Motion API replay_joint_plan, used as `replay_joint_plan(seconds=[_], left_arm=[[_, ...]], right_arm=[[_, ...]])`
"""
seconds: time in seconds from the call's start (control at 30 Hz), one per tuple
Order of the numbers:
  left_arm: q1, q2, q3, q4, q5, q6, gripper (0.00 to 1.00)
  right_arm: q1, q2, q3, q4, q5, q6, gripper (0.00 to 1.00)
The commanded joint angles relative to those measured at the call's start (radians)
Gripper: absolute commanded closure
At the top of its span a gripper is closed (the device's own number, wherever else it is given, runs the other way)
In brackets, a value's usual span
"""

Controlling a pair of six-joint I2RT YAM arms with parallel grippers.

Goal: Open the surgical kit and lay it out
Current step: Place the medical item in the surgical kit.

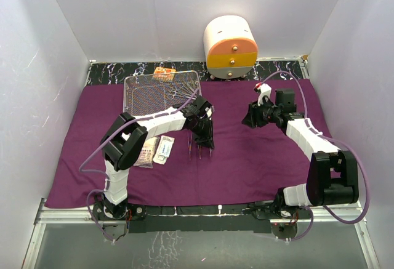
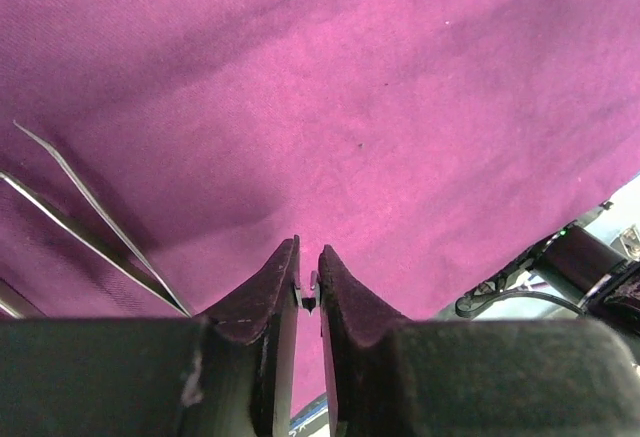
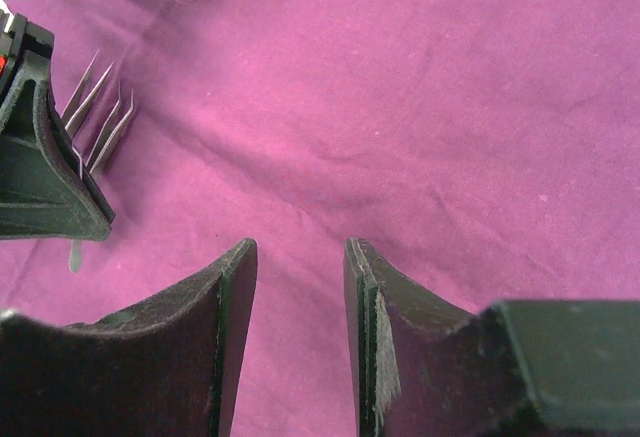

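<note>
The purple cloth [image 1: 258, 158] lies spread flat over the table. At its back left stands the wire-mesh tray [image 1: 127, 96], with ring-handled forceps [image 1: 182, 90] still inside. My left gripper [image 1: 207, 141] points down at the cloth just in front of the tray. It is starting to open around thin metal tweezers, whose ends show between the fingertips [image 2: 308, 249]. More tweezers [image 1: 190, 149] [image 2: 100, 215] [image 3: 105, 122] lie side by side on the cloth beside it. My right gripper [image 1: 250, 120] [image 3: 298, 244] hovers open over bare cloth right of centre, with nothing between its jaws.
Two flat packets [image 1: 148, 150] [image 1: 164, 149] lie on the cloth left of the tweezers. An orange packet [image 1: 164, 73] rests at the tray's far rim. The white-and-orange drawer cabinet [image 1: 231, 47] stands at the back. White walls close in three sides.
</note>
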Motion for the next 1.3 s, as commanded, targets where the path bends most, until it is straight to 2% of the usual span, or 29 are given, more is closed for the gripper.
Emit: replay_joint_plan(seconds=[0.0, 0.37, 1.13, 1.27], left_arm=[[-0.013, -0.061, -0.015, -0.033, -0.039, 0.005, 0.87], [-0.022, -0.033, 0.001, -0.062, -0.132, -0.026, 0.84], [-0.023, 0.028, 0.014, -0.031, -0.15, -0.04, 0.83], [-0.023, 0.037, 0.013, -0.024, -0.152, -0.033, 0.78]], right_arm=[[-0.013, -0.018, 0.007, 0.039, -0.018, -0.017, 0.62], [-0.024, -0.008, 0.007, 0.037, -0.03, -0.018, 0.62], [-0.035, 0.0, 0.01, 0.026, -0.055, -0.02, 0.62], [-0.035, 0.007, 0.013, 0.023, -0.059, -0.021, 0.62]])
